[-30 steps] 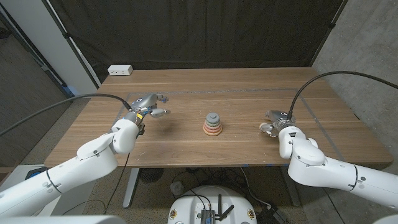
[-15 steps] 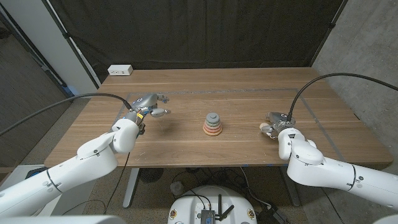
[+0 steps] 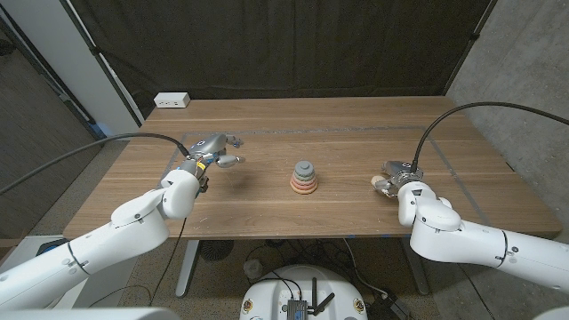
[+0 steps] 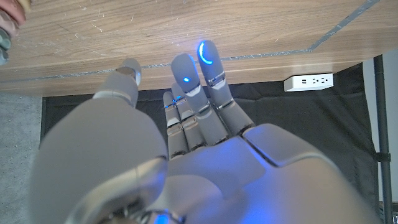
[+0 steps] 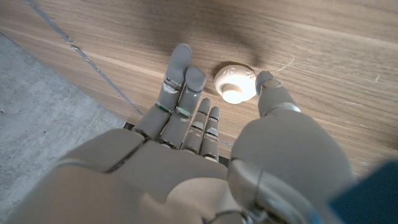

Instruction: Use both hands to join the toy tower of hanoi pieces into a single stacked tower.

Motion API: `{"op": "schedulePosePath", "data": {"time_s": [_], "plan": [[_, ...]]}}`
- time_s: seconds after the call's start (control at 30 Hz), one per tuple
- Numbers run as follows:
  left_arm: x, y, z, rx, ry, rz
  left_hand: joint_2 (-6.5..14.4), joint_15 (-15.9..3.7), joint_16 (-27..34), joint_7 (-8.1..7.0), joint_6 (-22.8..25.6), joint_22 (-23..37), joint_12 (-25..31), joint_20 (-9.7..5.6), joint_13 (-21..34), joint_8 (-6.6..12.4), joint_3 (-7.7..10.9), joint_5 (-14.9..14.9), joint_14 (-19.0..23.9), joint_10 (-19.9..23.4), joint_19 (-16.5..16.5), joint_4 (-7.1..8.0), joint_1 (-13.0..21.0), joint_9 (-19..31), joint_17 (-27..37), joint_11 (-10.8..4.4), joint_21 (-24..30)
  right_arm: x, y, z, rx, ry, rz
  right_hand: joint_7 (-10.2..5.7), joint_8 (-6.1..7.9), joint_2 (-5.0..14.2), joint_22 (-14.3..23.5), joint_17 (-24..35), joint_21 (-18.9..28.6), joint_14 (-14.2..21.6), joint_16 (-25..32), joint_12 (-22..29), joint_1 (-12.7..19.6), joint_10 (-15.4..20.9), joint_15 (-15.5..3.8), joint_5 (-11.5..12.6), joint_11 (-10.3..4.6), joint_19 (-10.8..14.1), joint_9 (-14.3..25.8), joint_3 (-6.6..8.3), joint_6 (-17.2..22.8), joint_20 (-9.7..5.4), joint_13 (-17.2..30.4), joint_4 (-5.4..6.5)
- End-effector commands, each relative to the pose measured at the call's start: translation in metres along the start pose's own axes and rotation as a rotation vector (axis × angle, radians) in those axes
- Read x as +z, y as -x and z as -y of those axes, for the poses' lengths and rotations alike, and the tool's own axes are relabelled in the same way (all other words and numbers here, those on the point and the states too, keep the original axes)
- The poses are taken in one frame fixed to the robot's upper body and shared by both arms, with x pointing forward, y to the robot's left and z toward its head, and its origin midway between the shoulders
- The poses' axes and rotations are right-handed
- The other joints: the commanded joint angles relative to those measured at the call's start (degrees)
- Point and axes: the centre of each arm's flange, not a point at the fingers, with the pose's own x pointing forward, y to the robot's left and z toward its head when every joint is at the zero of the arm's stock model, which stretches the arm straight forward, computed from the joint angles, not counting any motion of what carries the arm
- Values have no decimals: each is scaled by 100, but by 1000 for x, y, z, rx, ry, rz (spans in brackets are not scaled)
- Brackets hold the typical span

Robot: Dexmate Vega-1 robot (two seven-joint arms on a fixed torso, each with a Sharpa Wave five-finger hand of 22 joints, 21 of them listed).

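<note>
A partial tower (image 3: 305, 178) of pastel rings, wide at the bottom and topped by a grey piece, stands at the table's middle; its edge shows in the left wrist view (image 4: 9, 25). A small cream knobbed piece (image 5: 235, 83) lies on the wood at the right, also seen in the head view (image 3: 381, 185). My right hand (image 3: 396, 173) hovers over it with fingers (image 5: 180, 74) spread on one side and the thumb on the other, holding nothing. My left hand (image 3: 216, 148) is raised left of the tower with fingers (image 4: 208, 62) stretched out and nothing in them.
A white power strip (image 3: 172, 100) lies at the table's far left corner, also in the left wrist view (image 4: 309, 81). A dark curtain hangs behind the wooden table (image 3: 338, 133). Black cables arc from both wrists.
</note>
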Motion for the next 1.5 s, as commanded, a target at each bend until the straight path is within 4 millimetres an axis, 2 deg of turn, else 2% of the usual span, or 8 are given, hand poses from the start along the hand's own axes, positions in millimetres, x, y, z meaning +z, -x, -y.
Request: {"op": "schedulePosePath", "data": {"time_s": [0.03,0.9,1.5], "plan": [[0,0,2,-4,4,0,34,-237,39,-10,70,20,29,-707,28,14,45,41,37,79,50,6,2,17,9,7,-20,1,-3,3,29,13,-9,-20,24,50,17,18,-16,42,39,50,51,117,-527,17,-15,41,-8,-11,64,-713,17,-5],[-6,1,6,-14,36,-12,113,-237,40,-2,208,14,53,-702,42,30,111,50,24,202,59,18,-70,25,28,28,-59,8,-7,5,81,50,-10,-37,53,133,16,61,-12,76,56,80,48,275,-527,73,-30,72,-32,-4,178,-711,43,7],[-8,2,8,-19,47,-15,159,-237,43,-10,278,11,81,-701,66,35,151,54,16,299,62,22,-119,32,42,24,-84,10,-9,1,83,47,-6,-57,93,187,14,149,-7,136,99,143,63,524,-530,136,-145,118,-53,12,326,-716,111,-14]]}}
